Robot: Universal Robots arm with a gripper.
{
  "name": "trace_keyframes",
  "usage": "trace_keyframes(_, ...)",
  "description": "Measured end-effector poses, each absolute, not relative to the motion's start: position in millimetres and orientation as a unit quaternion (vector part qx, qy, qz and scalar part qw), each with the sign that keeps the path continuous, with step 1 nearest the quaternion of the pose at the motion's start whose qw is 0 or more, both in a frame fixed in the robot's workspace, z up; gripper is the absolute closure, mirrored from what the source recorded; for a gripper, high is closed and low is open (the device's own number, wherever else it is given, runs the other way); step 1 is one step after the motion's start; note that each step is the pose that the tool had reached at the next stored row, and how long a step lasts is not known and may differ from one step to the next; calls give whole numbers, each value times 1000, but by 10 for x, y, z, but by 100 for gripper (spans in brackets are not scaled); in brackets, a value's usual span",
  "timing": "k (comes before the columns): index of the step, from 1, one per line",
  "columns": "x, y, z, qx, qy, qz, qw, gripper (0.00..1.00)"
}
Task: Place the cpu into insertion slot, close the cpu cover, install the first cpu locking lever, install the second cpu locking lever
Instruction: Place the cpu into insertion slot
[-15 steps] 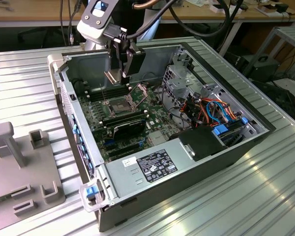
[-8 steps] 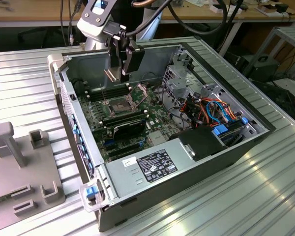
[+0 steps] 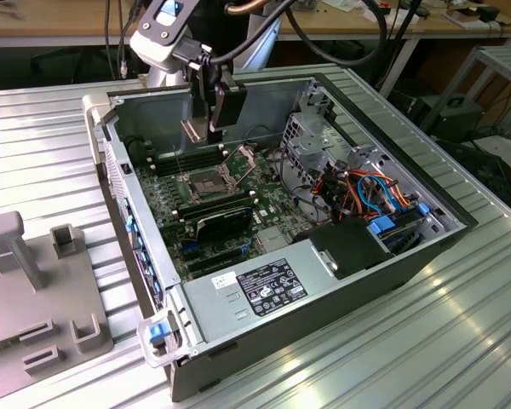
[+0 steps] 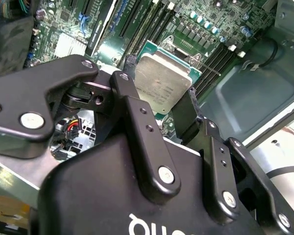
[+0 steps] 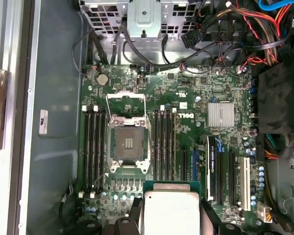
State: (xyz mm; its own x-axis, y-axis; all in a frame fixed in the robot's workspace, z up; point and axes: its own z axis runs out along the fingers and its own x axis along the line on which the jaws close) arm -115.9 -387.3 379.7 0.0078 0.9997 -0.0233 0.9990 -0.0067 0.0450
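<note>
My gripper (image 3: 208, 119) hangs over the open computer case, shut on the cpu (image 3: 191, 129). The chip's silvery top shows between the black fingers (image 4: 130, 95) in both wrist views, with the cpu (image 5: 170, 211) held flat above the green board. Off to one side of it, the insertion slot (image 5: 129, 144) lies bare with its dark centre showing, and it sits below the gripper (image 3: 206, 183) in the exterior view. The cpu cover (image 5: 126, 105) is swung open away from the slot and stands raised (image 3: 238, 158) in the exterior view.
Long black memory slots (image 5: 93, 142) flank the socket on both sides. A black card (image 5: 213, 166), a silver heatsink (image 5: 220, 113), cable bundles (image 3: 366, 192) and the power supply (image 3: 268, 285) fill the case. A grey fixture (image 3: 34, 281) stands at the exterior view's left.
</note>
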Motion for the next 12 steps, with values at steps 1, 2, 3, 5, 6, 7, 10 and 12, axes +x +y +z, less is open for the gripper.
trace_keyframes(1,-1159,-3873,3796,709,704,8,24,45)
trace_keyframes(2,-1159,-3873,3794,709,704,8,24,45)
trace_keyframes(3,-1159,-3873,3792,709,704,8,24,45)
trace_keyframes(5,-1159,-3873,3792,709,704,8,24,45)
trace_keyframes(6,-1159,-3873,3792,709,704,8,24,45)
trace_keyframes(7,-1159,-3873,3792,709,704,8,24,45)
trace_keyframes(10,-1159,-3873,3792,709,704,8,24,45)
trace_keyframes(12,-1159,-3873,3792,709,704,8,24,45)
